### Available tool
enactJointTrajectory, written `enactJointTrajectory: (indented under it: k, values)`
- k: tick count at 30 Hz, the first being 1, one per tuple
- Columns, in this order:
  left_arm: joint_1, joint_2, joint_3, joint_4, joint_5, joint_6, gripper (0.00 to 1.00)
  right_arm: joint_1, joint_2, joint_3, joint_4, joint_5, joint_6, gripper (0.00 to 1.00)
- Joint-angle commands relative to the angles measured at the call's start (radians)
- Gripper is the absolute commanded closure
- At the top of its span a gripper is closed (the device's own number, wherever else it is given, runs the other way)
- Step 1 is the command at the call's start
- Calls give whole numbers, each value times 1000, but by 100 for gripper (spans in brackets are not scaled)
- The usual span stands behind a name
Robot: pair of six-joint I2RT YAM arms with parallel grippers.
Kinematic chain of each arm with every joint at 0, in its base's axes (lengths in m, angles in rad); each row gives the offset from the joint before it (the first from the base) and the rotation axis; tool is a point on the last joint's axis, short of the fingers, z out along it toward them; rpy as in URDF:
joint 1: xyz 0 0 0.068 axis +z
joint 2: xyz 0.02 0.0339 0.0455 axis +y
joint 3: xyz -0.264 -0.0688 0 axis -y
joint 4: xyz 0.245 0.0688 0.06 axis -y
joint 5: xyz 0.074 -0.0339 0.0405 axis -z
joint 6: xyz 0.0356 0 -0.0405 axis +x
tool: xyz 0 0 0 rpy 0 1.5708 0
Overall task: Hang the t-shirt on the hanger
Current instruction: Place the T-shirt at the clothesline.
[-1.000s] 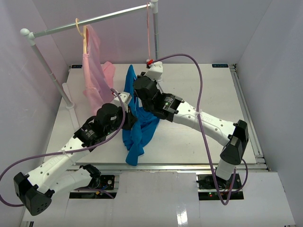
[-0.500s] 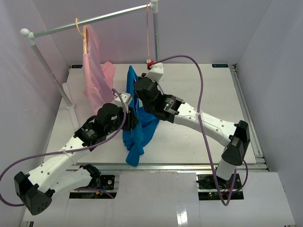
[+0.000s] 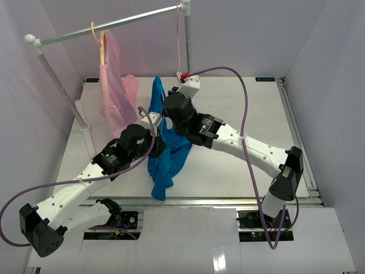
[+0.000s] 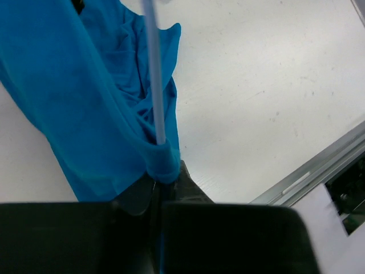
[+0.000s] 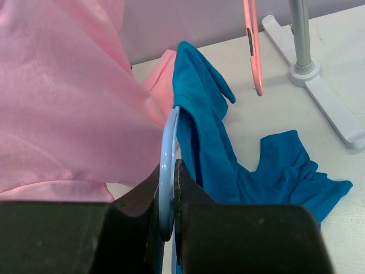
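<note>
From where I stand, the clothes rack [image 3: 114,24] runs along the far side of the white worktop [image 3: 256,108], and both arms reach in toward it. On the rack's rail, toward its left end, a cream-yellow hanger [image 3: 102,48] carries a sheer pink garment [image 3: 114,91] that drapes down to the worktop. A thin pink hanger [image 5: 252,54] dangles bare from the rail's right end, next to the upright post. Just in front of the rack, about midway between its two posts, the bright blue t-shirt [image 3: 165,157] is lifted into a tall, twisted bunch. Its upper end peaks well below the rail's height, and its lower end trails on the worktop away from the rack, toward the arm bases. The right gripper [image 5: 167,171] is clenched on the light-blue hanger [image 5: 166,142], pinching the curved hook between its fingers on the near side of the pink garment. Blue cloth hangs right beside the hook. Farther from the rack and lower down, the left gripper [image 4: 163,185] is closed tight on a rolled fold of the t-shirt. The hanger's thin wire runs straight down into that same fold. Whether the fingers also catch the wire inside the cloth I cannot tell. The rest of the shirt spreads loose beside this gripper.
</note>
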Motion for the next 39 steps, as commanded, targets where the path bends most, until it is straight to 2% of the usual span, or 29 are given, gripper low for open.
enactJointTrajectory:
  k: [1, 5, 6, 9, 11, 14, 16, 22, 25, 30, 32, 34, 39]
  values:
    - [5, -20, 37, 6, 5, -13, 100, 3, -50, -12, 63, 28, 37, 92]
    - [5, -45, 55, 5, 32, -23, 100, 0, -69, -51, 111, -17, -27, 91]
    - [5, -54, 58, 3, 32, -27, 100, -3, -76, -62, 141, -36, -58, 85]
    - [5, -85, 64, -3, 26, -35, 100, -7, -106, -91, 178, -76, -185, 53]
    - [5, -88, 67, -11, 25, -40, 100, -10, -121, -90, 189, -111, -241, 44]
    - [5, -91, 62, -13, 35, -54, 100, -11, -168, -97, 190, -131, -324, 20]
    - [5, -95, 51, -9, 67, -62, 100, -11, -221, -114, 193, -155, -343, 11]
    - [5, -83, 55, 0, -50, -74, 100, -12, -403, -204, 183, -239, -360, 11]
    - [6, -58, 90, -63, -152, -83, 100, -11, -506, -264, 178, -269, -360, 10]
    - [7, -31, 80, -111, -242, -97, 100, -12, -660, -338, 155, -239, -372, 11]
    - [7, -19, 82, -109, -254, -96, 100, -11, -702, -324, 93, -223, -372, 10]
    - [12, 2, 124, -110, -268, -82, 100, -12, -730, -319, 47, -239, -360, 10]
    - [37, 121, 324, -176, -359, -33, 100, -12, -882, -474, -17, -336, -294, 10]
